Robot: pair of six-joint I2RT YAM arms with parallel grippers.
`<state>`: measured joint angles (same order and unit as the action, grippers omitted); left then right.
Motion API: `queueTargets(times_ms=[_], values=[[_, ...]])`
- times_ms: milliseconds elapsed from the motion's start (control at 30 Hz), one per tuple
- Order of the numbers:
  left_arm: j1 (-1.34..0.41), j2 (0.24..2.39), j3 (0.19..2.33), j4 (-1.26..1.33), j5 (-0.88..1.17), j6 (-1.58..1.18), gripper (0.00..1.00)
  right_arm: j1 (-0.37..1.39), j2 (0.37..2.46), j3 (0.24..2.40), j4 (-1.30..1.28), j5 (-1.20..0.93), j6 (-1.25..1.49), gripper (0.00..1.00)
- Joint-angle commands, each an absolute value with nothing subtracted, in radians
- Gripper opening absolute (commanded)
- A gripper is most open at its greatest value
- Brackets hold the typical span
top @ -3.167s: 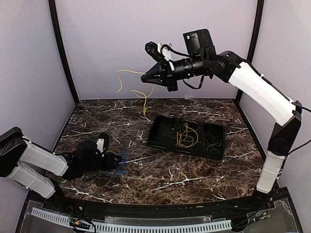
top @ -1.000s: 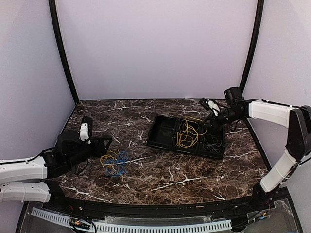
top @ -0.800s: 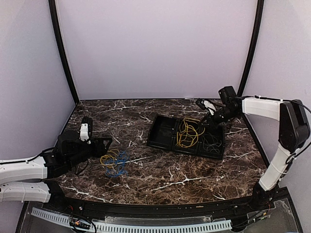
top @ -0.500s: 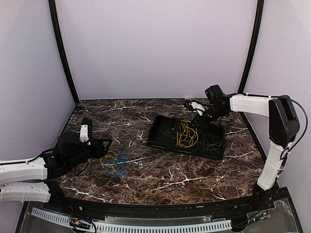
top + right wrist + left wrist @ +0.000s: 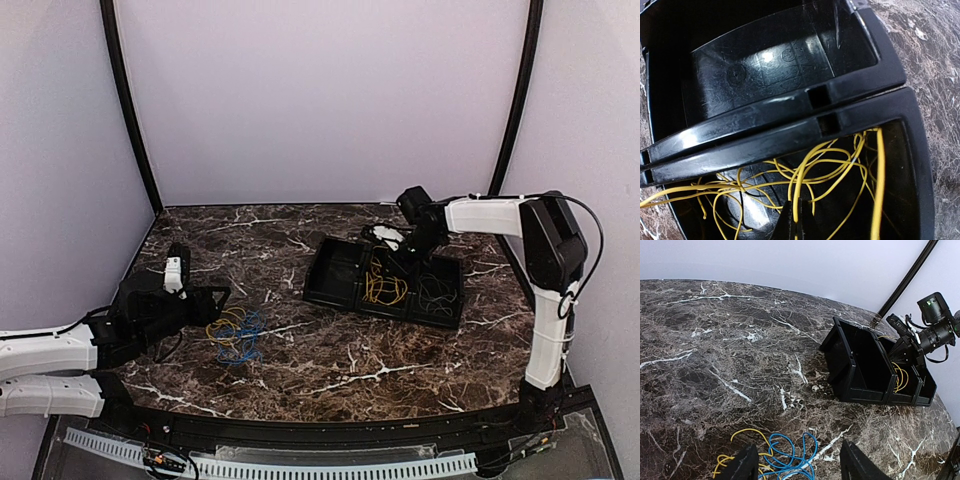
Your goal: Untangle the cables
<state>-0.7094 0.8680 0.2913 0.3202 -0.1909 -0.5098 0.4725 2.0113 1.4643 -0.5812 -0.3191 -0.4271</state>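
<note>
tray: black plastic three-compartment tray (image 5: 842, 362), right of centre on the brown marble table (image 5: 330, 365)
right gripper (image 5: 795, 218): jaws closed, and they look pinched on a strand of the thin yellow cable (image 5: 383, 287). Tips are low inside the tray's middle compartment.
left gripper (image 5: 797, 460): jaws wide apart, holding nothing. Raised at near left, fingers above and beside the tangle.
sorted so far: yellow cable lies looped in the middle compartment. A thin dark grey cable (image 5: 435, 292) sits in the right one.
left to sort: a loose tangle of thin blue cable (image 5: 790, 452) and another yellow wire (image 5: 747, 431), on the table at near left, well apart from the tray
step: my read is that the right arm is dropping off a separated yellow cable. The tangle is not yet touched.
next: open the right jaws and lift straight out so no loop rides up with the fingers. The left arm then needs to close on a single strand only, likely blue.
risk: the yellow loops crowd the divider wall, so a snag on retreat is plausible.
</note>
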Motion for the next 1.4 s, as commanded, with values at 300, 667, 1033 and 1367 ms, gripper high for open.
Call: queueTargets(times_ms=[300, 667, 1033, 1367], values=[[-0.705, 0.862, 0.358, 0.168, -0.221, -0.564, 0.63, 0.497, 1.845, 1.51, -0.735, -0.255, -0.415, 0.22], [-0.705, 0.93, 0.448, -0.046, -0.249, -0.618, 0.66, 0.509, 1.759, 1.607, -0.858, -0.285, -0.456, 0.37], [-0.662, 0.961, 0.403, -0.117, -0.237, -0.747, 0.59, 0.733, 1.814, 1.602, -0.66, -0.395, -0.492, 0.35], [-0.538, 1.057, 0.427, -0.07, -0.105, -0.73, 0.62, 0.97, 2.094, 1.8, -0.544, -0.382, -0.566, 0.45]])
